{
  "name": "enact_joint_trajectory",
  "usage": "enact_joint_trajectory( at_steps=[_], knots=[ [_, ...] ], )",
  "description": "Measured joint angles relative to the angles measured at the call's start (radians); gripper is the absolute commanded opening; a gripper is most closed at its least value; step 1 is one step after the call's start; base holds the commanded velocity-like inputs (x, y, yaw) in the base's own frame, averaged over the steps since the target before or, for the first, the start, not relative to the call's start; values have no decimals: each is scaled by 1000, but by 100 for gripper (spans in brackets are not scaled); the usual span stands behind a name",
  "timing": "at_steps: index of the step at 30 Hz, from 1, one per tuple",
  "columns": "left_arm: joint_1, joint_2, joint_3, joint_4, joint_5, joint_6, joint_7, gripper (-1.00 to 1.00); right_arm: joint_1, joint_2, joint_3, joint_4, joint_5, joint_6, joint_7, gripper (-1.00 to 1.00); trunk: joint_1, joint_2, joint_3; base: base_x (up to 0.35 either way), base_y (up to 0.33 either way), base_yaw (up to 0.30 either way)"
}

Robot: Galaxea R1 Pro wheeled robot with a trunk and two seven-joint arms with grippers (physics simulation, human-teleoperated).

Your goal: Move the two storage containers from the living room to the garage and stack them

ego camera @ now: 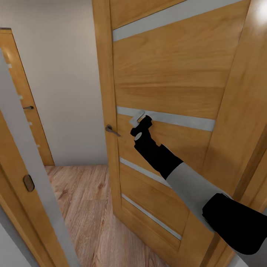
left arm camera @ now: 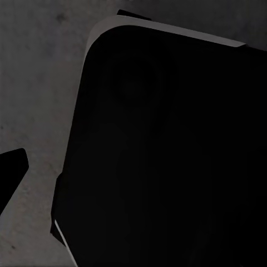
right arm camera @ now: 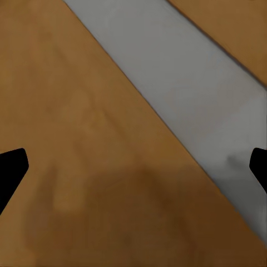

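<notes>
- Right gripper [ego camera: 138,118] reaches forward to a wooden panel door [ego camera: 167,74]; its pale fingertips lie against the door's middle grey strip [ego camera: 178,119], just beside the metal lever handle [ego camera: 110,129]; from the head view I cannot tell whether they press on the door.
- In the right wrist view the two dark fingertips [right arm camera: 11,169] stand far apart at opposite edges; jaws wide, nothing between them but door wood and grey strip.
- Right arm [ego camera: 185,181] is cut off at the picture's lower right corner.
- Left wrist view: a dark rounded body [left arm camera: 167,156] blocks most of the frame, its identity unclear; behind it a grey speckled surface [left arm camera: 39,83]; one dark fingertip [left arm camera: 11,167] shows at the edge, so the left pincer's opening cannot be judged.
- Light wood-plank floor [ego camera: 85,207] runs through the doorway; a second wooden door [ego camera: 26,107] stands beyond by a white wall [ego camera: 59,74]; a door edge with a latch plate [ego camera: 28,183] is cut off at near left.
</notes>
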Motion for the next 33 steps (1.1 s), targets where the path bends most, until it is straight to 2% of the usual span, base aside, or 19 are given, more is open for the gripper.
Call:
enact_joint_trajectory(
  at_steps=[8, 9, 10, 11, 14, 19, 24, 33],
  knots=[
    [0, -1, 0, 0, 0, 0, 1, 100, 0, 0, 14, 11, 5, -25, -5, 100, 0, 0, 0, 0, 0, 0],
    [0, -1, 1, 0, 0, 0, 1, 100, 0, 0, 15, 13, 4, -48, -5, 100, 0, 0, 0, 0, 0, 0],
    [0, -1, 1, 0, 0, 0, 0, 100, 0, 0, 16, 22, -4, -139, -6, 100, 0, 0, 0, 0, 0, 0],
    [0, -1, 1, 0, 0, 0, 0, 100, 0, 0, 16, 30, -5, -161, -7, 100, 0, 0, 0, 0, 0, 0],
    [0, -1, 1, 0, 0, 0, 0, 100, 0, 0, 16, 69, 0, -199, -7, 100, 0, 0, 0, 0, 0, 0],
    [0, -1, 1, 0, 0, 0, 0, 100, 0, 0, 16, 80, -1, -257, -7, 100, 0, 0, 0, 0, 0, 0],
    [0, -1, 0, 0, 0, 0, 0, 100, 0, 0, 16, 111, -3, -289, -5, 100, 0, 0, 0, 81, 0, 0],
    [0, 0, -2, 0, -1, 1, 0, 100, 0, 0, 18, 123, -2, -297, 1, 100, -1, 0, 0, 281, 0, 0]
  ],
)
